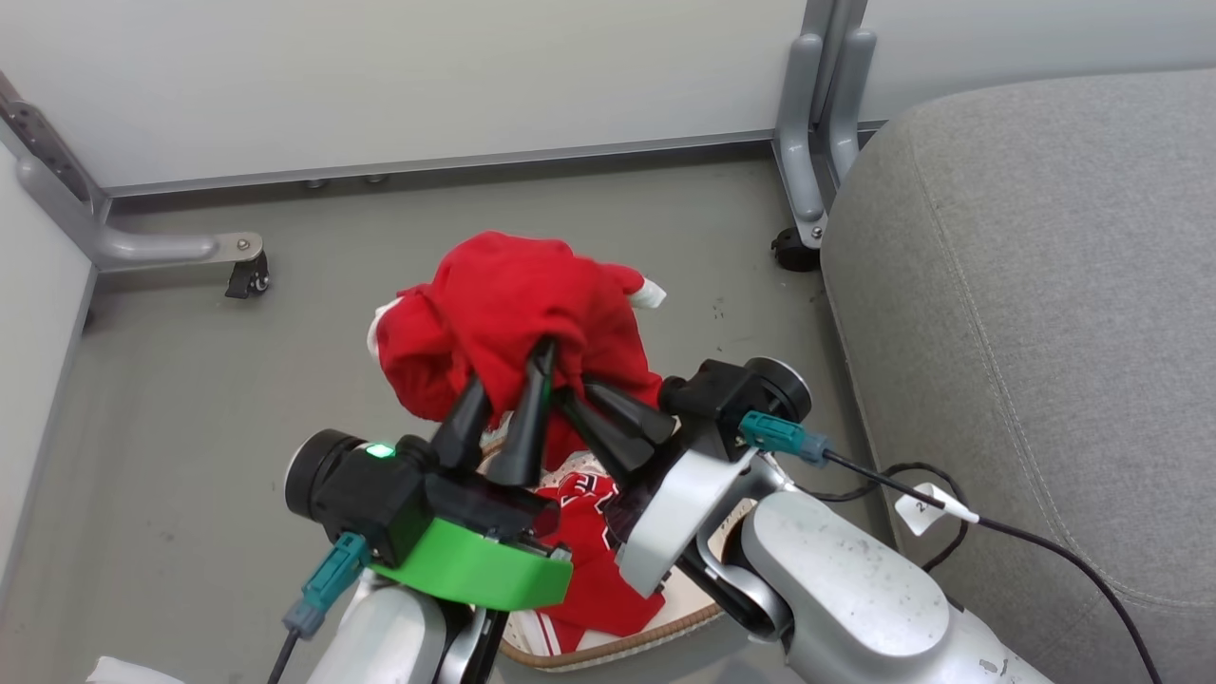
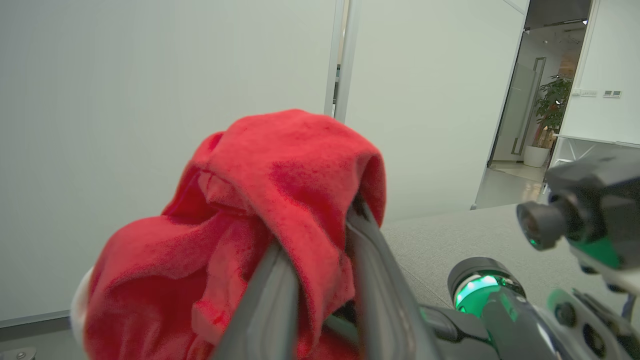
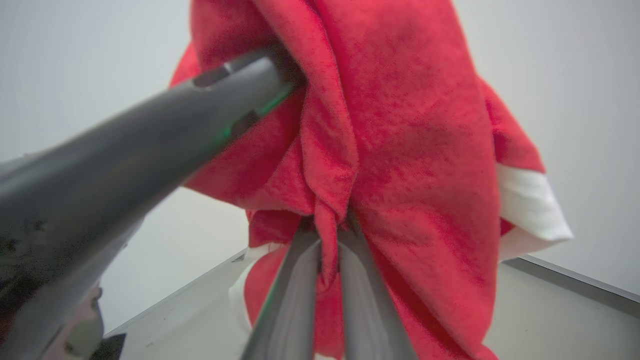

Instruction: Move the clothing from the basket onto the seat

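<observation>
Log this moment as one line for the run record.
left gripper: opening in red garment | right gripper: shut on same garment | garment: held clear of basket | numbered garment: in basket | seat: no clothing yet

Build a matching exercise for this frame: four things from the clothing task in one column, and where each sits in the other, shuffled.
Column 1
1. lifted garment
2. numbered garment
3. seat
4. basket

Column 2
A. at the bottom of the head view, partly behind the arms
B. pinched by the right claw as the left claw opens, raised above the basket
C. lying in the basket
D. on the robot's right, no clothing on its visible part

Pairs: 1-B; 2-C; 3-D; 4-A
</observation>
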You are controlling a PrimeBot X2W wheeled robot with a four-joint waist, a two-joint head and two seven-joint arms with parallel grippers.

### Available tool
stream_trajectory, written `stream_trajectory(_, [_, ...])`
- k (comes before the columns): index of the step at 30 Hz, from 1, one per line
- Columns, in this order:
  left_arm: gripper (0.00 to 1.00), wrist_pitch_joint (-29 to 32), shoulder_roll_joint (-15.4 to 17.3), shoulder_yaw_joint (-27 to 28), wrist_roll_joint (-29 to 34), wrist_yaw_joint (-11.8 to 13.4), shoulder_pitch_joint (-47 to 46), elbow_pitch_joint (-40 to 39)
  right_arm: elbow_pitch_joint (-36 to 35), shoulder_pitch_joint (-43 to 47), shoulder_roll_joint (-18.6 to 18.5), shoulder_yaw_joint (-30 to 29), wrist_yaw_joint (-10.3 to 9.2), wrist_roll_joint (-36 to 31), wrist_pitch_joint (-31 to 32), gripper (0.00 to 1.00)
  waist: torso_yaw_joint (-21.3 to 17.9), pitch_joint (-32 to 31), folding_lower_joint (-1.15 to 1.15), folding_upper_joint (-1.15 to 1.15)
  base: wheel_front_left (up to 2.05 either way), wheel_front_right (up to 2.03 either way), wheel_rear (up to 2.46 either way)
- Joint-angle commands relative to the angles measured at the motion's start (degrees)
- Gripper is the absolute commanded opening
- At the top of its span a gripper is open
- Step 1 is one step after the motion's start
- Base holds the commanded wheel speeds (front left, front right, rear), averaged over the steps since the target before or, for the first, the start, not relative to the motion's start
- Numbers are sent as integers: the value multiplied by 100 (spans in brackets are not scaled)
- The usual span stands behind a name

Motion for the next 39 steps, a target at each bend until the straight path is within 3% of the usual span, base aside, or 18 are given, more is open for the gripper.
stream_trajectory(1, [100, -15, 13, -7, 75, 33, -59, 7, 31, -94, -9, -41, 0, 1, -56, 0, 4, -9, 0, 0, 0, 0, 0])
stream_trajectory(9, [100, 54, 197, -92, 256, 129, 133, 67, 232, -1, -72, -449, 0, -109, -188, 0, 40, -60, 0, 0, 0, 0, 0])
stream_trajectory(26, [100, 635, 581, -768, 509, -57, 633, 294, 648, 527, -159, -1141, 0, -213, -324, 0, 43, -129, 0, 0, 0, 0, 0])
stream_trajectory(39, [100, 730, 723, -895, 481, -71, 722, 336, 675, 575, -123, -1336, 0, -298, -379, 0, -362, -93, 0, 0, 0, 0, 0])
